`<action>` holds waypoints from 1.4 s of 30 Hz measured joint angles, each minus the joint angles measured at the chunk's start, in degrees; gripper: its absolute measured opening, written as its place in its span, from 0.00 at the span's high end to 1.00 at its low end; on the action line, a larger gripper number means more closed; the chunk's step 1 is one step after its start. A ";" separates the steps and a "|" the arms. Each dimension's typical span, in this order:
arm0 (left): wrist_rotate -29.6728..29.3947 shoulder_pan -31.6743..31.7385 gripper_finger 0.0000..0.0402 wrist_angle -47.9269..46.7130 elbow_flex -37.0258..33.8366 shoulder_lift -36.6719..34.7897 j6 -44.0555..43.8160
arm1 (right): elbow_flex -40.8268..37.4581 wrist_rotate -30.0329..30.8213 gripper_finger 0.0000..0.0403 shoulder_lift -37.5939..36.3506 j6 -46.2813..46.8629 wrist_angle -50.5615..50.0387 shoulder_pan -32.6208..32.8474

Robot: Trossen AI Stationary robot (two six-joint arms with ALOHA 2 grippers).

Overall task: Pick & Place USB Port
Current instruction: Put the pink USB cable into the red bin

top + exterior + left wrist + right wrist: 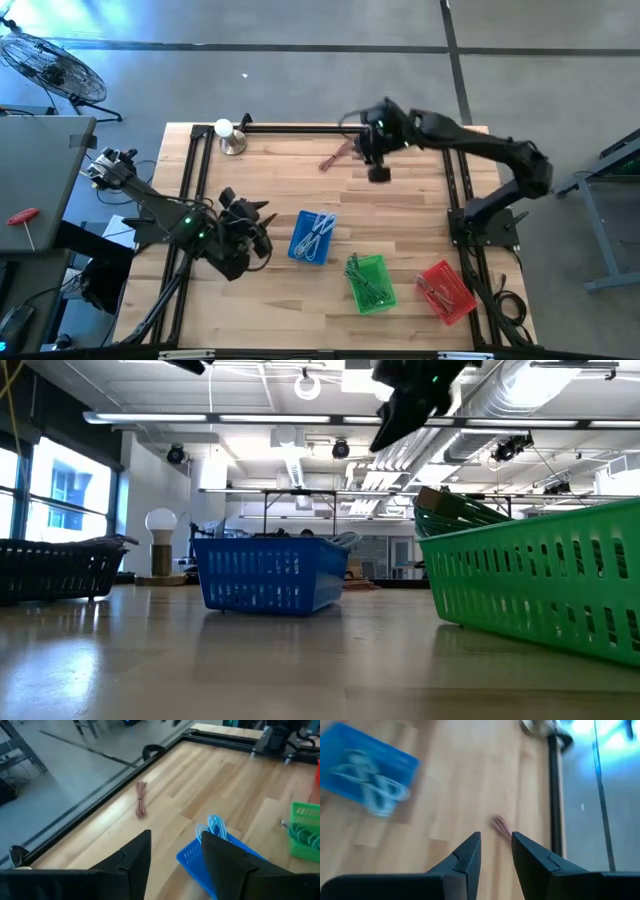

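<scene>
A coiled reddish-brown USB cable [333,158] lies flat on the wooden table near its far edge; it also shows in the left wrist view [141,805] and, blurred, in the right wrist view [500,827]. My right gripper [379,172] is open and empty, above the table just right of the cable [496,851]. My left gripper [262,213] is open and empty at the near left, beside the blue basket [312,237]; in its wrist view [175,862] the basket shows close ahead. The baskets hold bundled cables.
A green basket [369,283] and a red basket [446,292] stand near the table's near edge. A lamp with a round bulb [229,135] stands at the far left corner. A black metal frame [300,128] runs along the table's far and side edges.
</scene>
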 joint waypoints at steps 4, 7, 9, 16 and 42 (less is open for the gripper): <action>-0.27 -0.01 0.58 -1.05 0.13 0.02 0.14 | 4.41 3.95 0.75 6.94 1.24 -1.00 -4.72; -0.26 -0.01 0.58 -1.54 0.13 0.02 -0.04 | 6.04 8.37 0.75 10.94 -1.32 0.28 -5.81; -0.27 -0.01 0.58 -2.05 0.13 0.02 -0.05 | 6.11 7.59 0.75 13.17 -4.42 1.42 -6.06; -0.27 -0.01 0.58 -3.73 0.13 0.04 1.37 | 6.02 8.17 0.75 21.60 -16.22 3.46 -6.17; 0.96 -0.01 0.58 -9.93 0.08 0.04 -0.33 | 6.02 -1.47 0.75 31.40 -23.25 12.91 -8.49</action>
